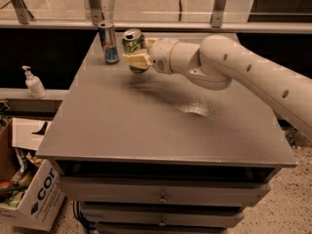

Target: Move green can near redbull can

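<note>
Lowering advised: keep green can [132, 40] upright and set it gently on the table [146, 140] without knocking redbull can [108, 43] just beside it. Gripper [135, 60]: far end of table, fingers pinching green can's middle. Green can: pale patterning, silver top, seemingly just off the surface
</note>
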You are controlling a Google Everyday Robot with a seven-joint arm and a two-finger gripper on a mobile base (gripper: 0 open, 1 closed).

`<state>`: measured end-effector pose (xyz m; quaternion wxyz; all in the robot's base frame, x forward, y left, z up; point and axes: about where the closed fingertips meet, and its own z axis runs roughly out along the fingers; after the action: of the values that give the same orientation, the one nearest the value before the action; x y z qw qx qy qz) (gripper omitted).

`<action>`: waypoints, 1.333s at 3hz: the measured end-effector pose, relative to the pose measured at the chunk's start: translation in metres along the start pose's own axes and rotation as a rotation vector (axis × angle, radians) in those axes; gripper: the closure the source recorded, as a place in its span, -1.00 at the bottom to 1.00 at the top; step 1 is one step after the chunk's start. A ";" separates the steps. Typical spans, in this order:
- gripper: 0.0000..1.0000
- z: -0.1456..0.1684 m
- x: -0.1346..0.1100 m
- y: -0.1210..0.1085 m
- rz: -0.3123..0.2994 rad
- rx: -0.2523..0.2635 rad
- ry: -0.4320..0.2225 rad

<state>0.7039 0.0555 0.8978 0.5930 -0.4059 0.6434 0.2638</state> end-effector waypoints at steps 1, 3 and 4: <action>1.00 0.000 0.000 0.000 0.000 0.000 0.000; 1.00 0.013 0.006 -0.011 0.062 0.052 -0.006; 1.00 0.025 0.009 -0.023 0.077 0.083 0.002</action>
<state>0.7372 0.0623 0.8886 0.5981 -0.3562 0.6697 0.2588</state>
